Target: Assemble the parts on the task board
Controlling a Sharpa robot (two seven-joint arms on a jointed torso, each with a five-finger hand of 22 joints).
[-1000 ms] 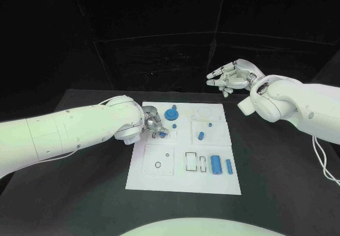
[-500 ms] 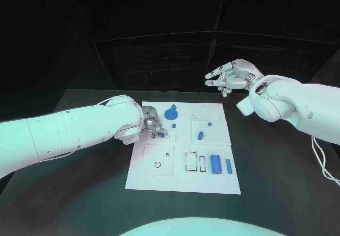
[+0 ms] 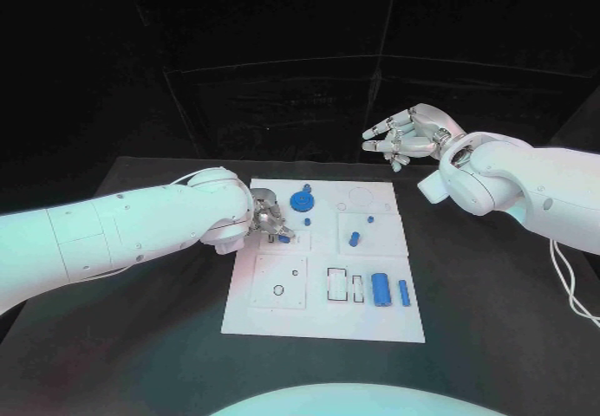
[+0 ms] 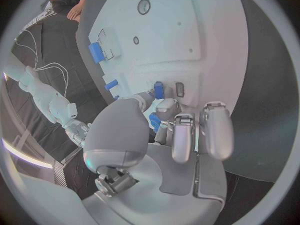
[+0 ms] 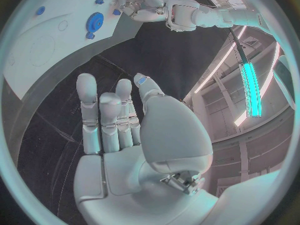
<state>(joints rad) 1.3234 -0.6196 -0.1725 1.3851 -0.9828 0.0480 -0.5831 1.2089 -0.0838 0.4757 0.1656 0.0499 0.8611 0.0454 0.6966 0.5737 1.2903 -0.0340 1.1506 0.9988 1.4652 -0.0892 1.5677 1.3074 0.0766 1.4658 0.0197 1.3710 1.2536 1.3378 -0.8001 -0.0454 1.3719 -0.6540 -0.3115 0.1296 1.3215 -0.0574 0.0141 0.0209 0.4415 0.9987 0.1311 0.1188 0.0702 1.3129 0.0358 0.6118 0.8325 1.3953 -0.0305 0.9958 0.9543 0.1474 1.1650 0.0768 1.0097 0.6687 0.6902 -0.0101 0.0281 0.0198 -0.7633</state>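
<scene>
Small blue plastic part (image 3: 285,237) sits at the fingertips of the left hand (image 3: 268,218), on the white rectangular task board (image 3: 322,322), upper-left area of the board. In the left wrist view the silver fingers (image 4: 179,135) curl down onto the board with a blue piece (image 4: 154,121) between thumb and fingers; looks pinched, though contact is partly hidden. This short blue peg (image 4: 159,89) stands at those fingertips, next to a small rectangular slot.

Near the left hand, just past it on the far side: a blue toothed gear (image 3: 302,202) and a tiny blue piece (image 3: 308,222) beside it. Toward the board centre lies a small blue oblong (image 3: 354,237). Well apart from the hand, on the board's near right, a blue cylinder (image 3: 380,289) and a slimmer blue bar (image 3: 404,293) lie side by side by a rectangular cutout.

Right hand (image 3: 405,135) is raised beyond the far edge of the board, well clear of all parts, fingers apart and extended, holding nothing; right wrist view shows its bare palm (image 5: 134,150) over the black table (image 3: 500,312).
</scene>
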